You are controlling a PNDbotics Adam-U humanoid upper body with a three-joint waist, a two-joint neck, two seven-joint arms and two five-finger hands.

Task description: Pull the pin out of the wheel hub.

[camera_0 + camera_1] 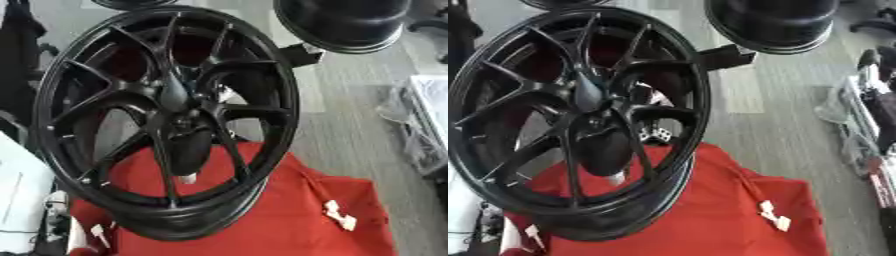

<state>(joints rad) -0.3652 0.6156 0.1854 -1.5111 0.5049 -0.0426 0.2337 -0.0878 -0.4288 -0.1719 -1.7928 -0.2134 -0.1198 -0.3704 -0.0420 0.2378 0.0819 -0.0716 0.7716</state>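
A large black wheel [166, 120] lies flat with its spoked face up, filling the left of both views, its lower edge on a red cloth [289, 220] spread over the bench. Its hub [179, 97] sits where the spokes meet. Below the hub, a dark rounded shape shows through the spokes with a small pale piece [187, 178] at its lower end; whether that is the pin or a hand, and how any fingers are set, cannot be told. A small white tag [339, 215] lies on the cloth, right of the wheel.
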